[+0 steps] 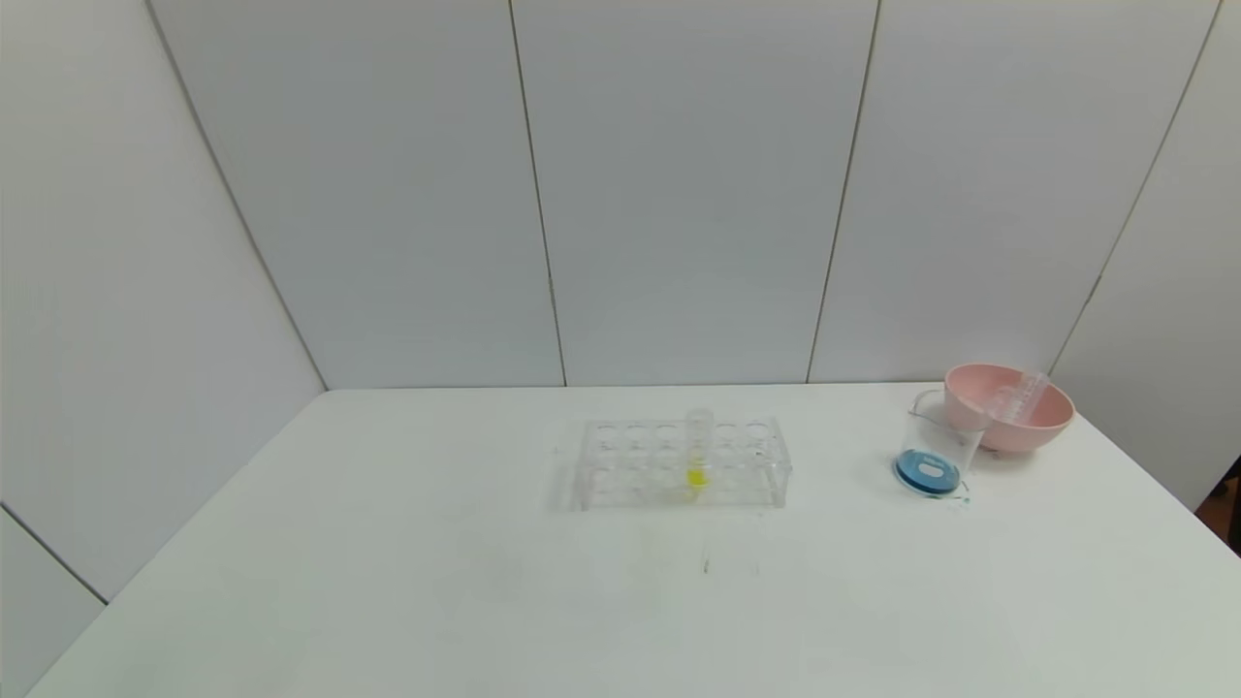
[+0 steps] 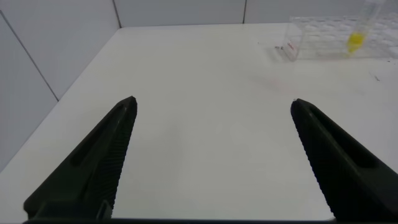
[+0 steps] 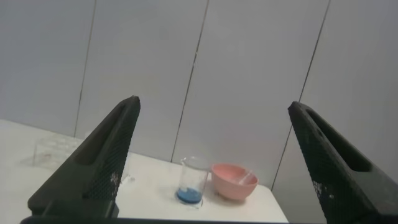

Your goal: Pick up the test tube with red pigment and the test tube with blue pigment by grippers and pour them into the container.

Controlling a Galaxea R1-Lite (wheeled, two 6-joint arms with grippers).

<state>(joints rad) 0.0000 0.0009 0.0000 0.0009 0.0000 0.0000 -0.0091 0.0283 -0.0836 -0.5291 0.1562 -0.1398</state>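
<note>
The clear container [image 1: 942, 438] stands at the table's right with blue liquid [image 1: 928, 472] in its bottom; it also shows in the right wrist view [image 3: 194, 174]. No tube with red or blue liquid is in view. Empty clear tubes [image 1: 1018, 396] lie in the pink bowl [image 1: 1042, 427]. Neither gripper shows in the head view. My left gripper [image 2: 214, 101] is open and empty above bare table, left of the rack. My right gripper [image 3: 213, 102] is open and empty, held back from the container and bowl.
A clear tube rack [image 1: 679, 463] stands mid-table and holds one tube with yellow liquid [image 1: 697, 456]; both show in the left wrist view, rack [image 2: 323, 43] and tube [image 2: 356, 38]. The pink bowl [image 3: 233, 183] sits just behind the container. Grey wall panels close the back and sides.
</note>
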